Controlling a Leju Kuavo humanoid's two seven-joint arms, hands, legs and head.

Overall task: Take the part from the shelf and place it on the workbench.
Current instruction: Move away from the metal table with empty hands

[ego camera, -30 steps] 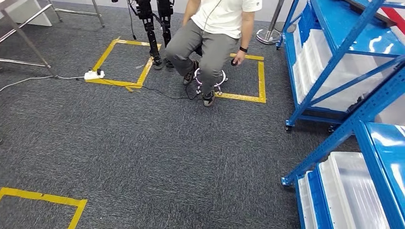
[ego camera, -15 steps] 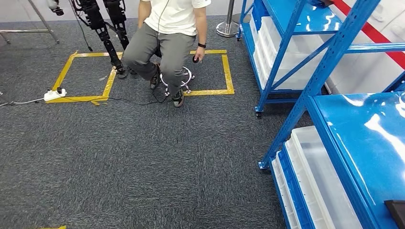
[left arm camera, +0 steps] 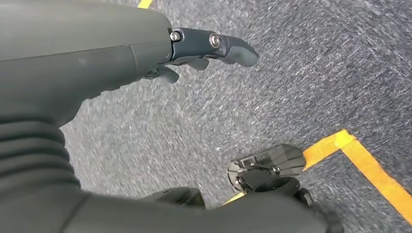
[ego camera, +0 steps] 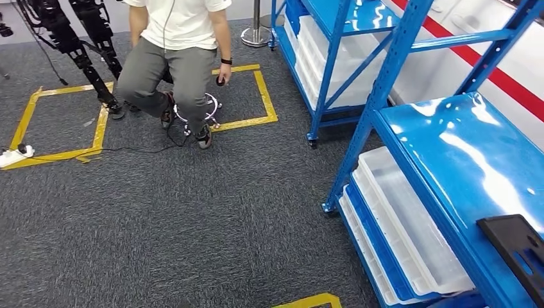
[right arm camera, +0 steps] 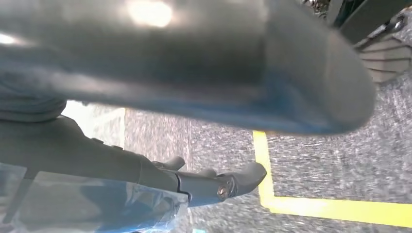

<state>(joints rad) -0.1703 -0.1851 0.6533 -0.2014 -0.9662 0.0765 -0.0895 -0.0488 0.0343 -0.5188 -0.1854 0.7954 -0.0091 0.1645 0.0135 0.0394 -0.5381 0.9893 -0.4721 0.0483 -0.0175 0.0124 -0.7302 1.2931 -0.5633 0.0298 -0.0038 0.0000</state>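
Open carpet [ego camera: 192, 218] beside shelf [ego camera: 410, 160]

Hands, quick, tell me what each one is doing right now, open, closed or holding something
Left hand: open, holding nothing, hanging over the carpet.
Right hand: open, fingers out straight, nothing in it.

**What I count from here**

I see two blue shelf racks: one near on my right [ego camera: 410, 83], one farther off [ego camera: 321, 38]. One black part [ego camera: 516, 247] lies on the near rack's top shelf. Below it sit two white trays [ego camera: 410, 218]. One person [ego camera: 176, 45] sits on one stool [ego camera: 199, 112]. One power strip [ego camera: 16, 156] lies far left. Two yellow tape squares [ego camera: 263, 96] and the corner of a third mark the carpet.
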